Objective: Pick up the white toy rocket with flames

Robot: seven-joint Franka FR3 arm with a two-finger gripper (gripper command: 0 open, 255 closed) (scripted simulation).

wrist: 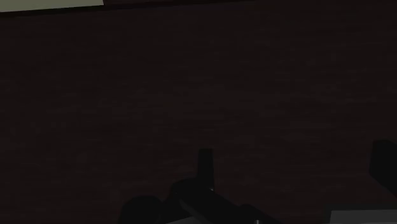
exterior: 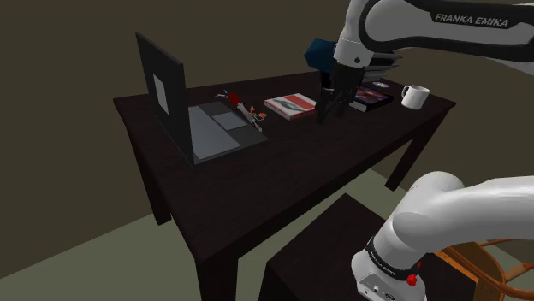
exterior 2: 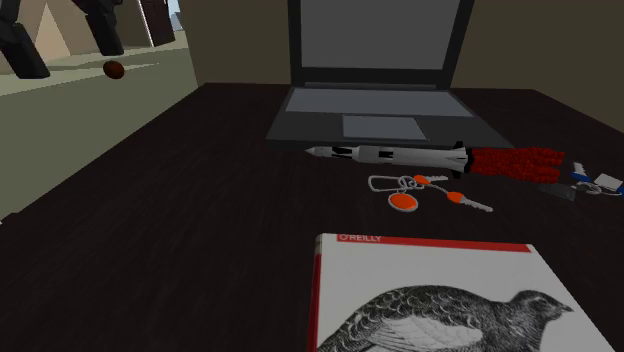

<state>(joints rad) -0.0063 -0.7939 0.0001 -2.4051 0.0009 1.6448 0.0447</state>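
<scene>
Now we hold our gripper [exterior: 332, 113] spread; the rocket [exterior: 241, 105] lies to its left in the shoulder view, lengthwise beside the laptop [exterior: 216, 128].

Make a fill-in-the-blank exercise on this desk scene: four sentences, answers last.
The rocket lies on the table in front of the open ____. The flames at its tail are ____. The keys lie between the rocket and the ____ with a bird on its cover. In the shoulder view, a white ____ stands near the table's corner.
Missing words: laptop, red, book, mug.
</scene>
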